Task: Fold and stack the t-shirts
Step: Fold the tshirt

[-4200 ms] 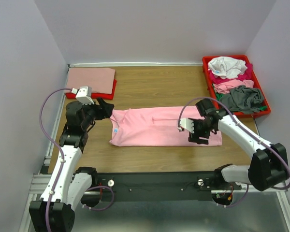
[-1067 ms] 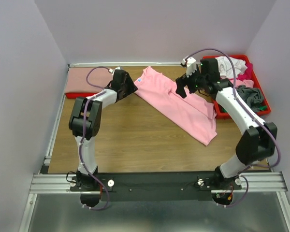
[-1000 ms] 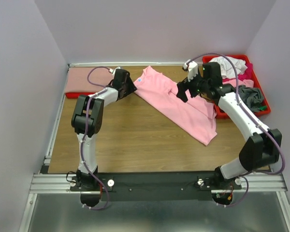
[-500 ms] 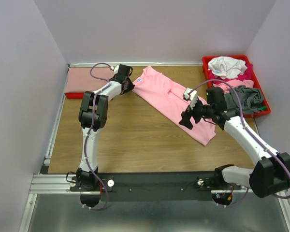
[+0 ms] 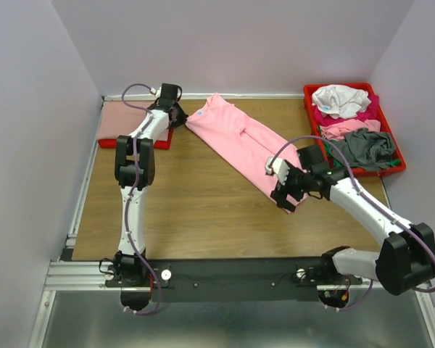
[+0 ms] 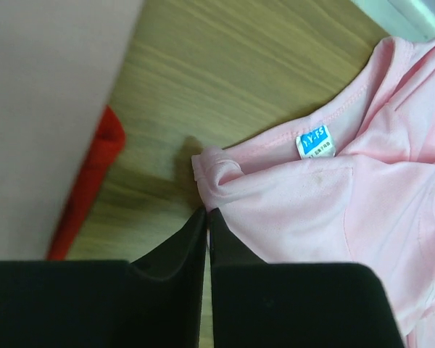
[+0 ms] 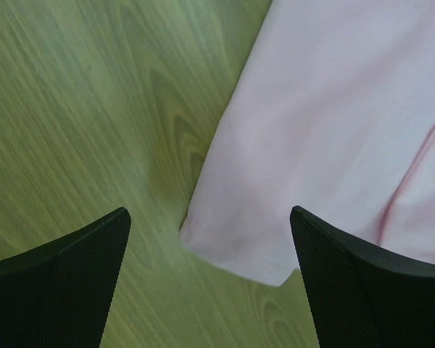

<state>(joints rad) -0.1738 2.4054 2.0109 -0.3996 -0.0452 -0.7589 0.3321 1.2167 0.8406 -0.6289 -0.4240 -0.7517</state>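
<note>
Since the pink shirt [image 5: 239, 141] lies as one long strip on the worktop [image 5: 188, 210], its long axis running from far left to near right, we judge that the next move turns on its two ends. At the far left end, the left pincer [image 6: 206, 212] is nipped nearly closed on a bunched corner of cloth just beside the collar, and the blue label [image 6: 315, 141] sits a little to the side of it. At the near right end, the right pincer [image 7: 209, 214] hangs wide apart over the hem corner, which lies between its fingers with the rest of the shirt running away far and left, so this arm is plainly the nearer one for that corner. We count one pink shirt spread out, one salmon shirt [image 5: 127, 116] folded on the far left tray [image 5: 107, 143], and at least four more heaped in the far right tray [image 5: 308, 109]: white [image 5: 339, 98], magenta [image 5: 325, 114], pink and grey [image 5: 366, 145].
</note>
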